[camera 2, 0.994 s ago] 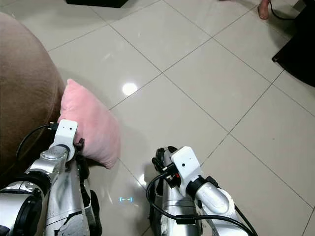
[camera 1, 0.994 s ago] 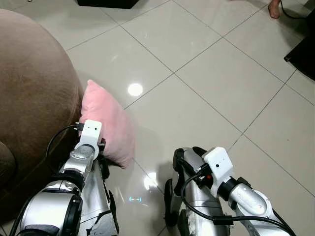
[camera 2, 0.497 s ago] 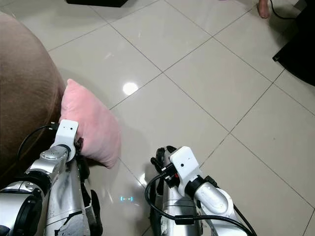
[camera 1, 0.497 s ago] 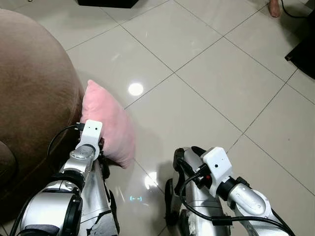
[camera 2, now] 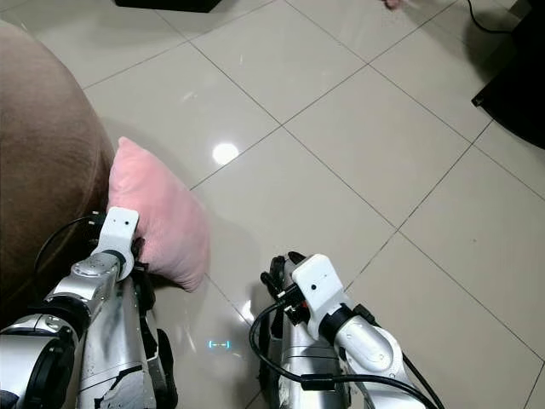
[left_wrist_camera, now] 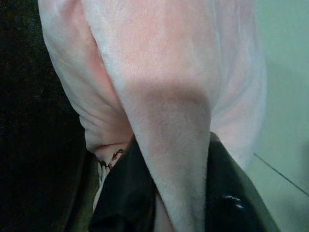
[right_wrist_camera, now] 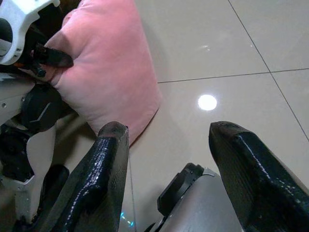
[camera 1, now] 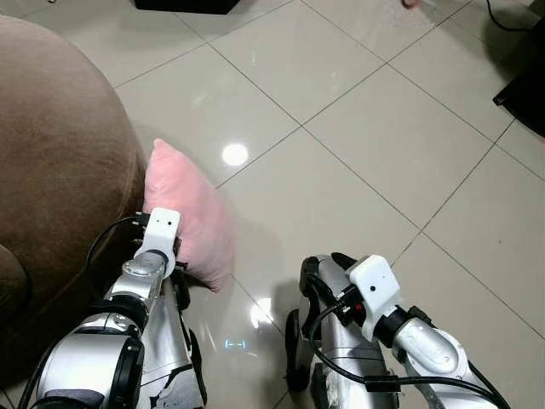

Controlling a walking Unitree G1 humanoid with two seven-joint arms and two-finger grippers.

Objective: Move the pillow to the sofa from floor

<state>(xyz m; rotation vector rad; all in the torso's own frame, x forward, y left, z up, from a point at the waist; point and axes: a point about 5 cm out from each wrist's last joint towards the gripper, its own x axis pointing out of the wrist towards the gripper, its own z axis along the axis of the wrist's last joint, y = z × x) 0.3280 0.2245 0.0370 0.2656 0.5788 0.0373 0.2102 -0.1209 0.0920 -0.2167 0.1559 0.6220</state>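
A pink pillow stands on its edge on the tiled floor, leaning against the brown sofa. My left gripper sits at the pillow's near lower edge, below its white wrist camera. In the left wrist view its black fingers are shut on a fold of the pillow. My right gripper hangs open low over the floor to the pillow's right, apart from it, with nothing between its fingers. The right wrist view also catches the pillow pinched by the left fingers.
Glossy beige floor tiles stretch ahead and to the right. A black piece of furniture stands at the far edge, and another dark object with a cable is at the right. My own legs fill the near floor.
My left gripper and the pillow have shifted very slightly to the right. A person's foot at the far top right has moved out of view. The right arm is almost still.
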